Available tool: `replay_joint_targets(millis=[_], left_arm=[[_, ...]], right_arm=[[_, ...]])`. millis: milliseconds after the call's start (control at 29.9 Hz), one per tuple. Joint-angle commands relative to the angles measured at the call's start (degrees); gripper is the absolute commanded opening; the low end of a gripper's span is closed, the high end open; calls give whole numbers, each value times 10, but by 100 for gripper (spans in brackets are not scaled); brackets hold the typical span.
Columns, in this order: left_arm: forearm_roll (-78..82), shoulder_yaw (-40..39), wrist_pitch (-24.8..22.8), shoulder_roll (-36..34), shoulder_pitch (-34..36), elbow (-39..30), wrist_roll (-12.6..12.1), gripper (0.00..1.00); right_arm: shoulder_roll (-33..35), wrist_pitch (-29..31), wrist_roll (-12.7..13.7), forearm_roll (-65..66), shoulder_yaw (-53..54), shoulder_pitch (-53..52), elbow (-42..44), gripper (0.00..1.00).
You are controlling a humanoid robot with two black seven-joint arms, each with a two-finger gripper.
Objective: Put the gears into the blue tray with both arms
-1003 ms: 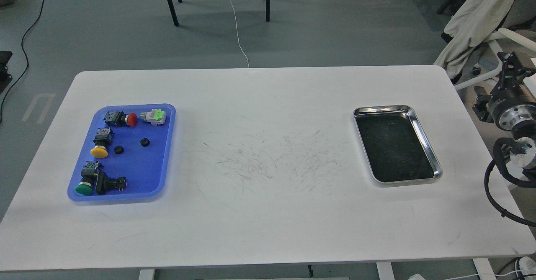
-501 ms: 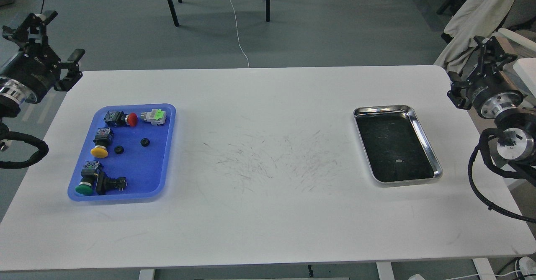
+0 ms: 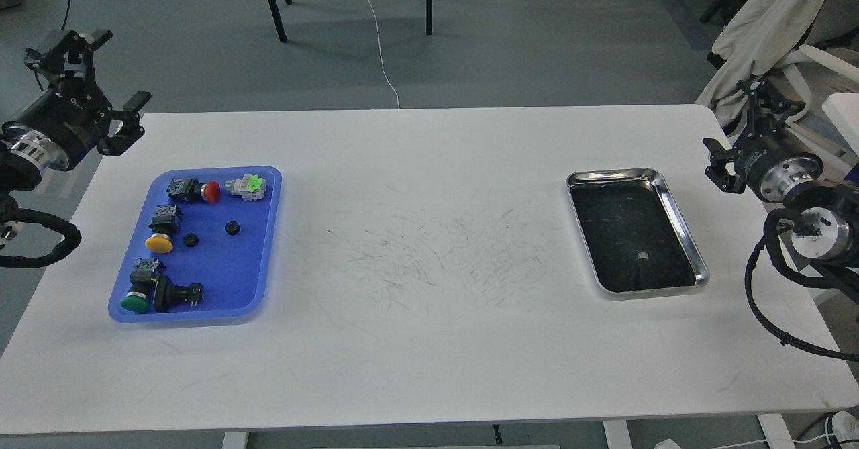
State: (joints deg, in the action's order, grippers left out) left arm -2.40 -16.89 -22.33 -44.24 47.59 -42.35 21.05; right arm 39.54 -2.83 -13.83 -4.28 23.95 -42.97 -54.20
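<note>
**Gears in the blue tray, both arms at the table's edges**

Two gears point(image 3: 232, 228) point(image 3: 190, 239) lie side by side, apart, on the bare middle of the blue tray point(image 3: 258, 271) — among push-button switches point(image 3: 160, 229) with red, yellow and green caps. The left gripper point(image 3: 100, 86) hangs off the table's far-left corner, fingers spread wide, holding nothing. The right gripper point(image 3: 741, 130) sits beyond the steel tray point(image 3: 678, 217) — its fingers apart, empty.

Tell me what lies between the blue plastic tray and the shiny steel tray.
Nothing: in the head view, only bare, scuffed white table separates the blue plastic tray from the shiny steel tray.
</note>
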Motion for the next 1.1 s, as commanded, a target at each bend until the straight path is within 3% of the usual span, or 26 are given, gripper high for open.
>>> replay_joint_targets(millis=[0, 1070], left_arm=[[0, 1, 4, -1, -3, 0, 0, 98], [-49, -32, 21, -22, -14, -1, 15, 98]], right_arm=[[-2, -1, 4, 1, 0, -3, 1, 99], [-22, -6, 3, 2, 34, -24, 7, 99]])
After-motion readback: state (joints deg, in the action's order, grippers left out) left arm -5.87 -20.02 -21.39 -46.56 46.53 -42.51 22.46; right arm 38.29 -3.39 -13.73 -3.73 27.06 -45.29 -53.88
